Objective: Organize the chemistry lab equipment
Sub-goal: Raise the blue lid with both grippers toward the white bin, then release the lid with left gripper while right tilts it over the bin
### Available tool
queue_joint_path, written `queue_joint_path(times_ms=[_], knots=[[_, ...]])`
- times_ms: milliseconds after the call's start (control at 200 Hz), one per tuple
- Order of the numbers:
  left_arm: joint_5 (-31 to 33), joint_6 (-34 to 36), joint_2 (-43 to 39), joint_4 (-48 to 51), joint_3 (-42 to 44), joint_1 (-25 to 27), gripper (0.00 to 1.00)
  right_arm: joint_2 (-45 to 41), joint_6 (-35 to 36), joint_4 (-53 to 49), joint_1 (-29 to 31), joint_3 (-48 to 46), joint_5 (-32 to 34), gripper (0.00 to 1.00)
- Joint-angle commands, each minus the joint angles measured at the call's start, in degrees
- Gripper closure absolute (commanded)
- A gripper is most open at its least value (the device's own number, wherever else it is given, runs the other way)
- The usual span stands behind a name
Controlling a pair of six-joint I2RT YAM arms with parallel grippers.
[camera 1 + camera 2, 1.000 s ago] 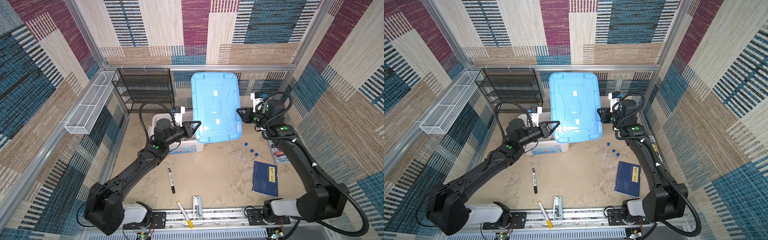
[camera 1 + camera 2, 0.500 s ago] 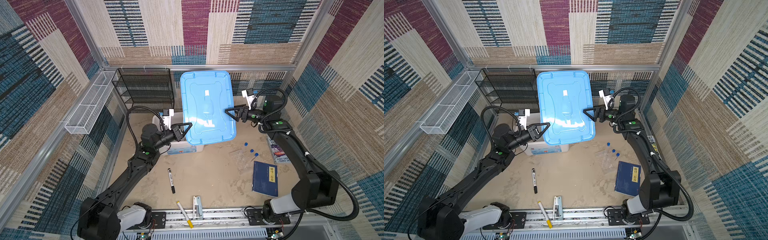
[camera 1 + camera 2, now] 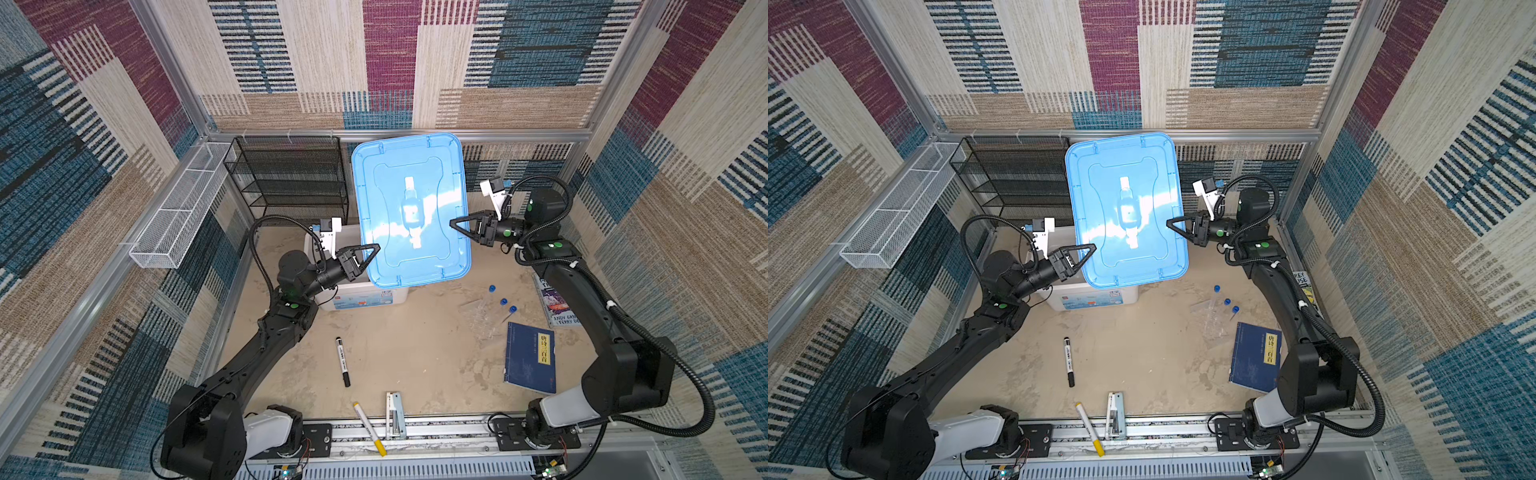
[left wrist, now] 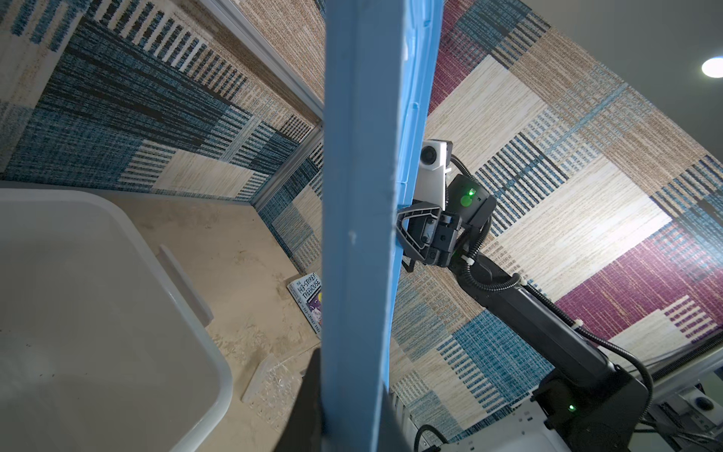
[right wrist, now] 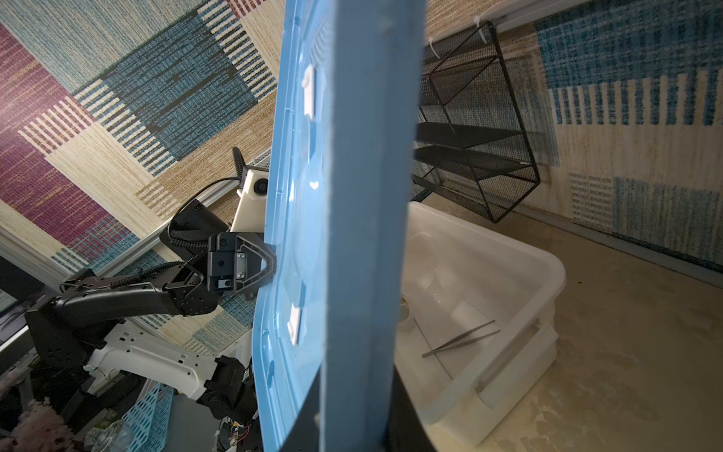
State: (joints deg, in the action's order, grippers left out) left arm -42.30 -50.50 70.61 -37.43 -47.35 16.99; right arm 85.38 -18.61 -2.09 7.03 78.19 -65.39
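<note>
Left tool (image 3: 372, 252) and right tool (image 3: 456, 226) each clamp an opposite edge of the blue lid (image 3: 411, 208), held aloft above the open white bin (image 3: 357, 300). Metal tweezers (image 5: 461, 339) lie inside the bin. Three blue-capped test tubes (image 3: 503, 301) and the clear tube rack (image 3: 484, 328) lie on the counter (image 3: 415, 353), apparently yet to be stowed.

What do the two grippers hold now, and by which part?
The flat blue plastic lid: the left gripper clamps its left long edge, the right gripper its opposite long edge.
</note>
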Motion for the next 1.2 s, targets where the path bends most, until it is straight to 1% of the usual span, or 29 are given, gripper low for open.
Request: queue_joint_path(times_ms=[0,105,160,220,275,321,341,366,431,481,586,671,771,841,922,982,1122,1197], knots=[[0.1,1.5,-0.5,-0.6,-0.6,0.0,0.85,-0.4,1.0,2.0,0.3,-0.1,0.0,0.85],[2.9,4.1,-1.6,6.2,-0.9,-0.3,0.70,-1.0,2.1,0.4,0.3,0.6,3.6,0.86],[4.2,5.0,-2.2,9.1,-1.1,-0.6,0.62,-1.6,3.1,-1.2,0.6,1.3,7.0,0.90],[6.3,5.8,-2.9,13.5,-2.0,-1.0,0.46,-2.6,3.9,-1.9,1.0,1.6,11.2,0.92],[8.6,6.9,-4.0,16.6,-2.2,-1.4,0.29,-3.8,4.3,-2.2,1.5,1.8,15.0,0.92],[14.8,8.2,-5.7,23.2,-2.9,-1.8,0.15,-4.7,4.9,-2.8,2.2,2.3,19.2,0.92],[17.3,9.1,-6.6,27.2,-3.7,-2.0,0.06,-5.2,5.5,-3.3,2.6,2.6,21.5,0.91],[20.1,10.3,-7.5,32.3,-4.9,-2.2,0.00,-5.6,6.6,-4.3,3.4,3.3,24.7,0.91],[25.2,13.6,-9.2,42.7,-8.7,-3.0,0.00,-6.7,11.1,-7.1,7.2,5.5,36.4,0.91],[25.2,14.3,-10.1,46.1,-10.5,-4.2,0.00,-6.8,15.1,-8.6,11.2,7.4,45.8,0.90],[20.0,12.2,-11.1,48.0,-13.6,-7.5,0.01,-5.7,22.1,-8.2,18.6,10.0,60.2,0.91],[15.1,10.0,-11.3,49.0,-16.1,-10.9,0.01,-3.6,26.8,-7.6,23.3,11.7,69.9,0.91],[9.7,4.6,-10.6,47.8,-17.8,-16.9,0.02,-0.2,32.6,-7.4,28.0,14.0,79.6,0.91],[5.1,-0.5,-9.8,44.4,-17.8,-21.0,0.03,1.2,36.8,-5.5,30.6,14.5,84.0,0.91],[3.0,-6.3,-9.3,39.2,-17.2,-23.7,0.04,1.9,39.9,-3.1,32.6,13.8,85.5,0.91],[2.4,-9.4,-8.8,36.2,-17.5,-23.9,0.04,2.6,42.7,-1.5,34.2,13.1,87.4,0.91],[2.6,-14.5,-7.5,33.8,-20.3,-23.9,0.03,3.5,49.1,1.9,37.7,10.2,90.3,0.91],[3.1,-14.6,-6.7,35.1,-23.3,-23.9,0.03,3.6,50.3,2.7,38.7,9.5,90.3,0.91]])
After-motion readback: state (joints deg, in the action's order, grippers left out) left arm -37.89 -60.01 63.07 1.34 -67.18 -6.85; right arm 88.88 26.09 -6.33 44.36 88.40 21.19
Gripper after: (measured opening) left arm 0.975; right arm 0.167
